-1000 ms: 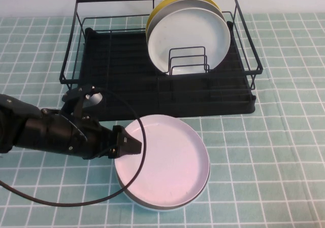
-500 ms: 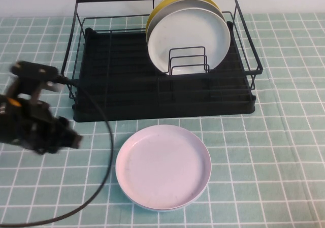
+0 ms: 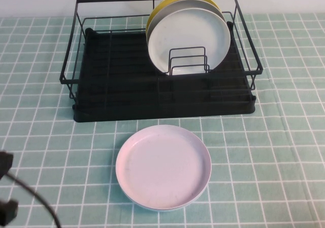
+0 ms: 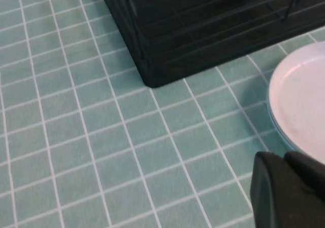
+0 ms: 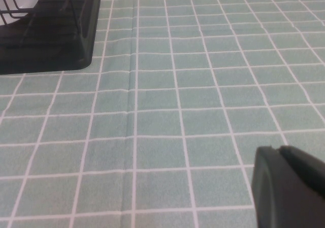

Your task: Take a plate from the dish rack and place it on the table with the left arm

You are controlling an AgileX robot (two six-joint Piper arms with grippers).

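Observation:
The pale pink-lilac plate (image 3: 163, 167) lies flat on the mint-green grid table (image 3: 274, 136), just in front of the black dish rack (image 3: 76, 40). In the high view only a bit of the left arm (image 3: 5, 163) and its black cable (image 3: 35, 205) show at the bottom-left corner. In the left wrist view my left gripper (image 4: 284, 157) is shut and empty, hovering over the cloth beside the plate (image 4: 299, 106) and near the rack's corner (image 4: 203, 25). My right gripper (image 5: 278, 149) is shut and empty over bare cloth, out of the high view.
A white plate (image 3: 190, 40), a grey one and a yellow one (image 3: 167, 4) stand upright in the rack's right half behind wire dividers (image 3: 188, 60). The rack's left half holds nothing. The rack's corner shows in the right wrist view (image 5: 51, 40).
The left arm has drawn back from the plate to the left and up, almost out of the high view. The plate stays flat on the table.

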